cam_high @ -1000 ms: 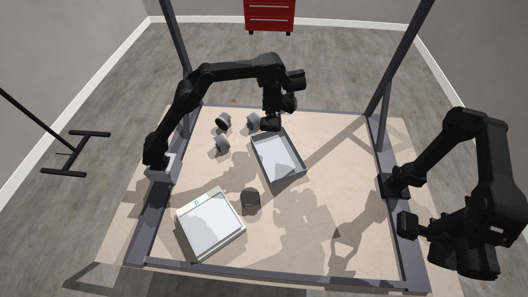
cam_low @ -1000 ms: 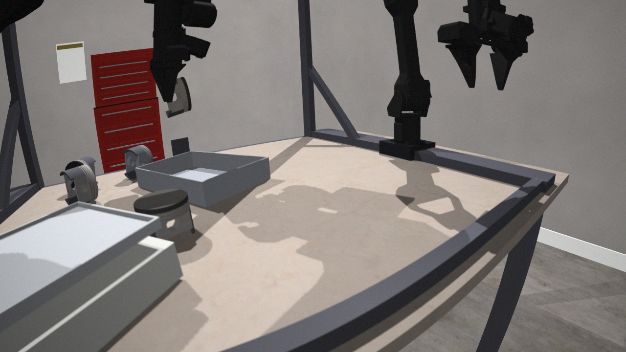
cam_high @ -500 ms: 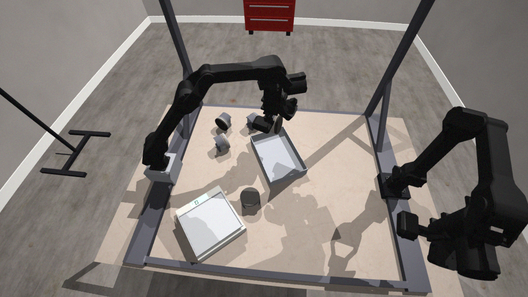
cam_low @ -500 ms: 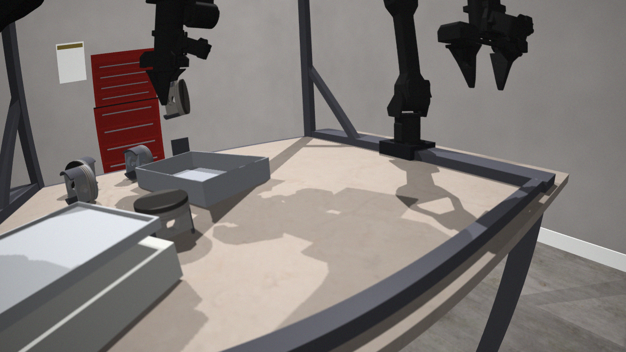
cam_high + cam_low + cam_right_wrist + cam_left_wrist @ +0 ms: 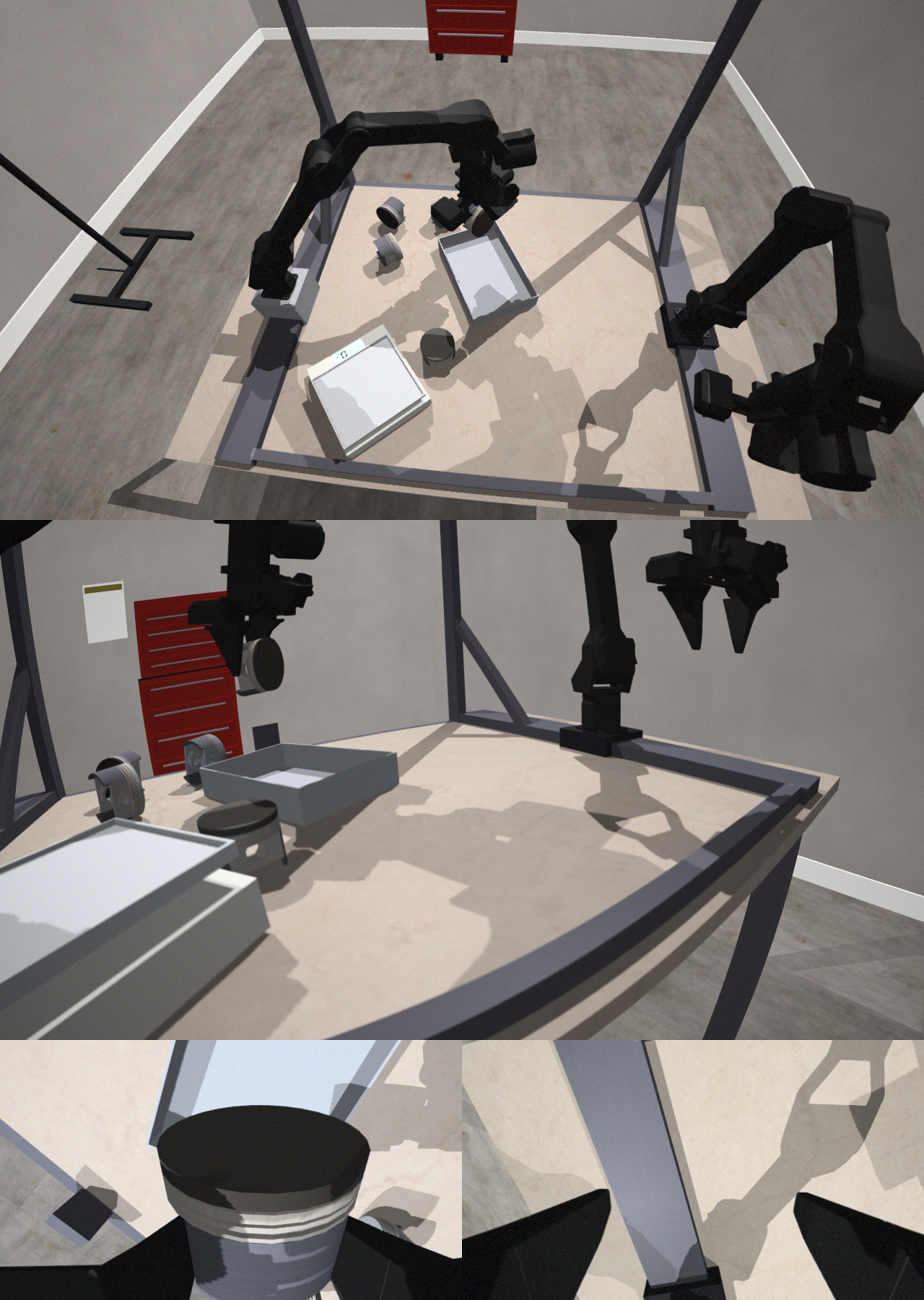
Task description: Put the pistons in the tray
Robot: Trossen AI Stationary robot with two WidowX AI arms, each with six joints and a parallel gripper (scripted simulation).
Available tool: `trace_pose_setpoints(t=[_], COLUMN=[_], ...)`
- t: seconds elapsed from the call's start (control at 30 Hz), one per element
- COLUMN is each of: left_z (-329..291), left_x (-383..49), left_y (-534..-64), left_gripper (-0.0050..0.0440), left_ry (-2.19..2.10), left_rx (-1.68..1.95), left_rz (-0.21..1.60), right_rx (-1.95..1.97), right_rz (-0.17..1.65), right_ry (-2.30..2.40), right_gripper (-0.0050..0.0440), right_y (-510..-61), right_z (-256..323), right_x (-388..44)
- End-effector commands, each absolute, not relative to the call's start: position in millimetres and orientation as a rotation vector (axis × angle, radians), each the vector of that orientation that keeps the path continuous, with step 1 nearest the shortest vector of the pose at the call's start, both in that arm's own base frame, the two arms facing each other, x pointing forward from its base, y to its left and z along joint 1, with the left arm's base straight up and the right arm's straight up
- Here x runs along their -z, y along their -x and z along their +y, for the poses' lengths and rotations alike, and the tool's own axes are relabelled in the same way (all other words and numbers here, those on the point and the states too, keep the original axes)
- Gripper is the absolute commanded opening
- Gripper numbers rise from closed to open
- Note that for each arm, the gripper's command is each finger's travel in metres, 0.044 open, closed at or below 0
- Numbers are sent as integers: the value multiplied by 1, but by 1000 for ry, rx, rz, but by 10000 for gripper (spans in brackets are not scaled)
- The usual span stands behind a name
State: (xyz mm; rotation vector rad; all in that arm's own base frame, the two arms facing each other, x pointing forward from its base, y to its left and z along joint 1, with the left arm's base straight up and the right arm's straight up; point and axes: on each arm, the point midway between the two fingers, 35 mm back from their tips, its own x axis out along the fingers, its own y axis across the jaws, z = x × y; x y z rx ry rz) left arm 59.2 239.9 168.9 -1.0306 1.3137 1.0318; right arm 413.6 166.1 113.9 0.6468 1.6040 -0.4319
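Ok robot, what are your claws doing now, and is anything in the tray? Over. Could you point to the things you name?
Right claw point(image 5: 242, 672) point(image 5: 263, 1257): shut on a piston point(image 5: 479, 222) point(image 5: 266, 664) point(image 5: 265, 1148). Left claw point(image 5: 717, 651) point(image 5: 702, 1199): open, nothing held. Tray point(image 5: 520, 266) point(image 5: 351, 781): no pistons inside.

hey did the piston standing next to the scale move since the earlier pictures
No, the piston still stands beside the same corner side of the scale.
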Motion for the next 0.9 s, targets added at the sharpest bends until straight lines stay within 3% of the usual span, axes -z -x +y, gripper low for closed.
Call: trace_pose_setpoints(t=[0.0, 0.87], left_z=[244, 244], left_x=[-174, -174], left_y=[-60, -60], left_gripper=[400, 400], left_ry=[1019, 1019], left_rx=[-1037, -1037], left_rz=[1300, 1300], right_rx=[452, 719], right_rz=[1531, 1438], right_ry=[-762, -1128], right_gripper=[158, 158], right_y=[-415, -415], right_z=[166, 169], right_x=[-139, -126])
